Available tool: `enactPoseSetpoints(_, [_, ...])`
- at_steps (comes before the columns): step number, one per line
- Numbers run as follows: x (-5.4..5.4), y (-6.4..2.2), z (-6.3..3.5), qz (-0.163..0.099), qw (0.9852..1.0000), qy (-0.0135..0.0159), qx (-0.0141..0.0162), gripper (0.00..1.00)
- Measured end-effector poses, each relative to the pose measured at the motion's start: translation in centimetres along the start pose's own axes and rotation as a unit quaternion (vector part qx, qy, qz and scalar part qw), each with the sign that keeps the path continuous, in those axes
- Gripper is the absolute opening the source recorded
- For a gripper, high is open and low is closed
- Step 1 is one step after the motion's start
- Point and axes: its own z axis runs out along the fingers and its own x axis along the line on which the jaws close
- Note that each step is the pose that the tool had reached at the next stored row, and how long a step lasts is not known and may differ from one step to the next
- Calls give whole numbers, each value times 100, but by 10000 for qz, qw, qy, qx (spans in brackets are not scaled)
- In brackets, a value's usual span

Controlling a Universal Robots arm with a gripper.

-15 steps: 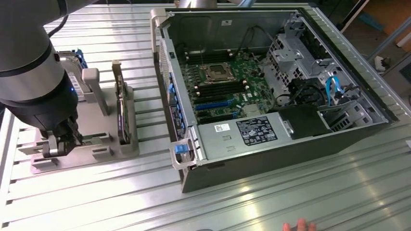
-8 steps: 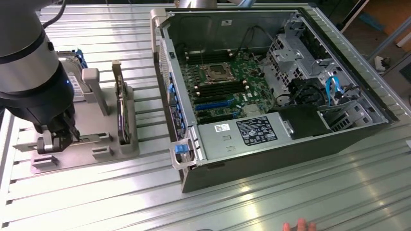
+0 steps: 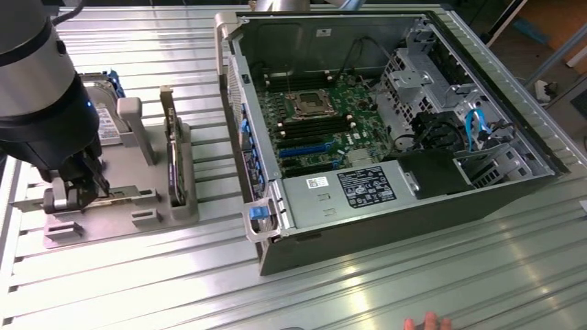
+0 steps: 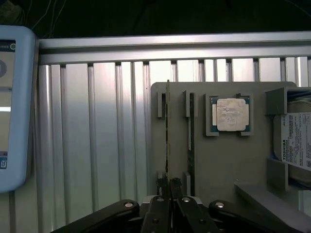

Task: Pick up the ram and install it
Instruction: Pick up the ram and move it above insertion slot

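Yellow-green along its exposed upper edge, the ram stands on edge and reads as little more than a thin line. Its flat faces and chips are turned away from the wrist view and cannot be made out. Its long axis runs straight out ahead of the claw, parallel to the grooves of the aluminium worktop. The middle sits between the fingertips and the far end reaches about the far rim of the grey holder block. The claw is pressed together on that middle part, pinching the ram by its two flat faces. I cannot tell whether the stick's lower edge sits in its slot or is clear of it.

Just beside the ram, on the claw's processor side, a second dark green stick stands on edge in the neighbouring slot, parallel to the ram and not touching it. Further out on that side the square silver processor lies in its recess, and beyond it is a hard drive with a white label. On the claw's other side, well apart, is a device with a pale blue casing.

In the exterior view the claw sits low at the holder block. An expansion card stands upright toward the exterior view's right of it, and an open computer case lies further that way. A hand shows at the near edge.
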Motion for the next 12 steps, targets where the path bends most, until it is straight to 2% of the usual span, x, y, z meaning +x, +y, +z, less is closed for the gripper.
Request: enactPoseSetpoints(12, [-1, 12, -272, 0, 10000, 0, 0, 12])
